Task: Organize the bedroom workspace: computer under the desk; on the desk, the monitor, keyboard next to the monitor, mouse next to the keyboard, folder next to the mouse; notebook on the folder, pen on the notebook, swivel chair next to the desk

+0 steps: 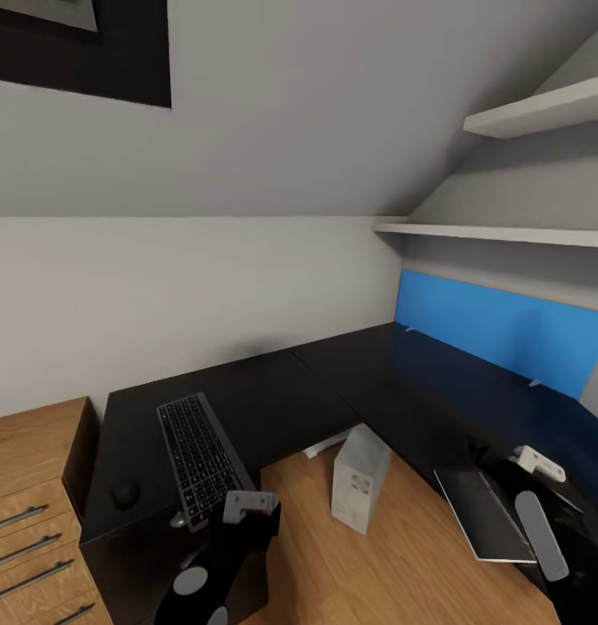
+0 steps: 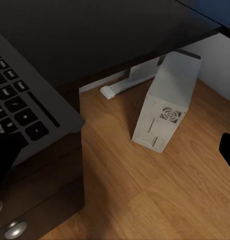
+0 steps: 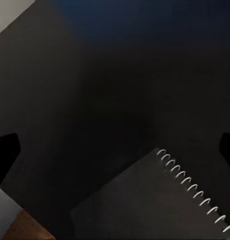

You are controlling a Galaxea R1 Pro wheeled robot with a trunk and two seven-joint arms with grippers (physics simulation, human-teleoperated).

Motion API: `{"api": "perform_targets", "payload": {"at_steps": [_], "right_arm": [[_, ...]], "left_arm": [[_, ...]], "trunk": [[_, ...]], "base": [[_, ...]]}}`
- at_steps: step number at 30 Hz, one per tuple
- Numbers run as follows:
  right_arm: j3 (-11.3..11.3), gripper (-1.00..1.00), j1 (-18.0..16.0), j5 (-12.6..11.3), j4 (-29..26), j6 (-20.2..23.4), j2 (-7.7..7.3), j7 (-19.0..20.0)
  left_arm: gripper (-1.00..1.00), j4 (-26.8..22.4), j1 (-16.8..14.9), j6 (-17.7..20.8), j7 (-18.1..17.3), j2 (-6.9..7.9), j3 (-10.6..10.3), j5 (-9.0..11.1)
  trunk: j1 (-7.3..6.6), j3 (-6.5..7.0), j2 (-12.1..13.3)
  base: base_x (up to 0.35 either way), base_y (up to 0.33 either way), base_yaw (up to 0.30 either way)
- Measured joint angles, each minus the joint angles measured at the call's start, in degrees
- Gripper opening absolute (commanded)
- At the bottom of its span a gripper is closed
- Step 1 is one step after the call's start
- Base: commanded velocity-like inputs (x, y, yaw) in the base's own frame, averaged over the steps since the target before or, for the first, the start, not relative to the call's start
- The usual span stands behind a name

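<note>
Black desk [image 1: 272, 391] with keyboard [image 1: 199, 456], mouse [image 1: 125, 493], notebook [image 3: 155, 205]

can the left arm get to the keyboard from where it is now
Probably yes: the left end effector hovers just off the keyboard at the desk edge, with nothing between them; the mouse sits off to one side.

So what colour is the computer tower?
White, with a grey vent grille; the computer shows best in the left wrist view.
</note>
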Motion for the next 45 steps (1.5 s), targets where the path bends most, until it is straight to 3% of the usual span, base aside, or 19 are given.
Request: {"api": "perform_targets", "payload": {"at_steps": [3, 4, 11, 14, 15, 23, 24, 28, 29, 31, 32, 37, 45], "right_arm": [[0.03, 1.00, 1.38, 1.12, -6.22, 0.13, 2.26, -0.13], [0.09, 1.00, 3.83, 4.11, -11.59, 0.39, 5.14, -0.19], [0.09, 1.00, 5.04, 7.66, -15.81, 0.68, 8.74, -0.19], [0.09, 1.00, 5.20, 8.03, -17.00, 0.81, 9.62, -0.16], [0.13, 1.00, 5.61, 7.96, -19.10, 2.63, 12.50, -0.20], [0.09, 1.00, 7.64, 7.86, -19.76, 4.81, 15.82, -0.24], [0.09, 1.00, 8.13, 4.75, -19.63, 6.77, 16.60, -0.21], [0.09, 1.00, 8.16, 3.87, -19.62, 6.91, 16.64, -0.21], [0.10, 1.00, 8.19, 3.61, -19.66, 6.93, 16.65, -0.20], [0.10, 1.00, 8.21, 3.38, -19.66, 6.93, 16.65, -0.19], [0.10, 1.00, 8.22, 1.51, -19.66, 6.94, 16.63, -0.20], [-0.02, 1.00, 8.29, 0.11, -19.77, 6.90, 16.47, -0.09], [-0.07, 1.00, 8.30, -0.11, -19.38, 6.52, 16.59, 0.11]], "left_arm": [[1.00, 0.03, 0.00, 0.00, 0.00, 0.00, 0.00, 0.00], [1.00, 0.04, 0.00, 0.00, 0.00, 0.00, 0.00, -0.01], [1.00, 0.04, 0.00, 0.00, 0.00, 0.00, 0.02, -0.01], [1.00, 0.04, 0.00, 0.00, 0.00, 0.05, 0.06, -0.01], [1.00, 0.05, 0.00, -0.06, -0.01, 0.21, 0.14, -0.03], [1.00, 0.00, 0.00, -0.24, 0.00, 0.33, 0.19, -0.04], [1.00, -0.03, -0.01, -0.33, 0.00, 0.34, 0.38, -0.04], [1.00, -0.14, -0.01, -0.33, 0.04, 0.33, 0.98, -0.03], [1.00, -0.27, -0.01, -0.31, 0.07, 0.29, 2.99, -0.04], [1.00, -0.35, 0.00, -0.33, 0.08, 0.21, 4.32, 0.07], [1.00, -0.45, -0.01, -0.33, 0.09, 0.09, 6.32, 0.08], [1.00, -0.53, 0.00, -0.32, 0.09, 0.00, 6.94, 0.22], [1.00, -1.45, 0.00, -0.31, 0.06, -0.17, 6.89, 0.33]], "trunk": [[-0.66, 0.53, 1.20], [-0.88, 0.71, 1.60], [-1.76, 1.44, 3.23], [-1.76, 1.44, 3.23], [-1.76, 1.44, 3.23], [-1.74, 1.44, 3.23], [-1.73, 1.44, 3.23], [-1.73, 1.44, 3.23], [-1.73, 1.44, 3.23], [-1.73, 1.44, 3.23], [-1.73, 1.44, 3.23], [-1.75, 1.44, 3.23], [-1.33, 1.08, 2.44]], "base": [[0.000, 0.000, 0.000], [0.000, 0.000, 0.000], [0.000, 0.000, 0.000], [0.000, 0.000, 0.000], [0.000, 0.000, 0.000], [-0.115, 0.019, -0.030], [-0.325, 0.124, -0.245], [-0.327, 0.132, -0.175], [-0.328, 0.136, -0.055], [-0.326, 0.108, -0.027], [-0.315, 0.063, -0.007], [-0.189, -0.005, -0.003], [-0.029, -0.012, 0.000]]}}
